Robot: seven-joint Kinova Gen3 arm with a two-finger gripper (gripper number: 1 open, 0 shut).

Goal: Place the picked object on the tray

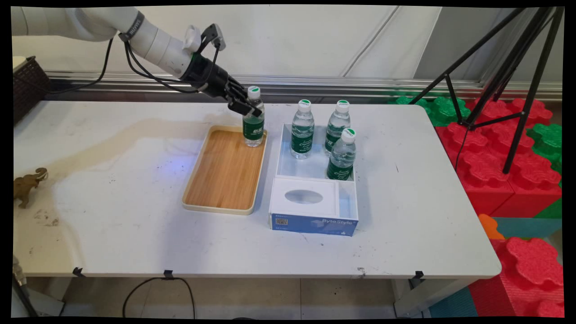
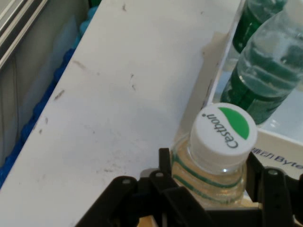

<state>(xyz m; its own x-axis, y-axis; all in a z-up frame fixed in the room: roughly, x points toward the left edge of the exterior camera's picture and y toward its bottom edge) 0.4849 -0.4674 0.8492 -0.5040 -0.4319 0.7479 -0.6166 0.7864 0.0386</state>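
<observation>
My black gripper [image 1: 245, 107] is shut on a clear water bottle [image 1: 253, 123] with a green label and a white cap, gripping it just under the cap. The bottle stands upright on the far right corner of a wooden tray [image 1: 222, 175]. In the hand view the capped bottle [image 2: 223, 130] sits between the two fingers [image 2: 164, 158] of the gripper [image 2: 208, 163], which press on its shoulder from both sides. Three more such bottles [image 1: 302, 130] [image 1: 337, 123] [image 1: 342, 155] stand in a white box [image 1: 279, 153] right of the tray.
A blue and white tissue box [image 1: 310, 202] lies in the white box's near end. A small brown elephant figure [image 1: 27, 184] stands at the table's left edge, a dark basket [image 1: 29, 85] at far left. A black tripod [image 1: 495, 67] and foam blocks [image 1: 495, 148] stand right of the table.
</observation>
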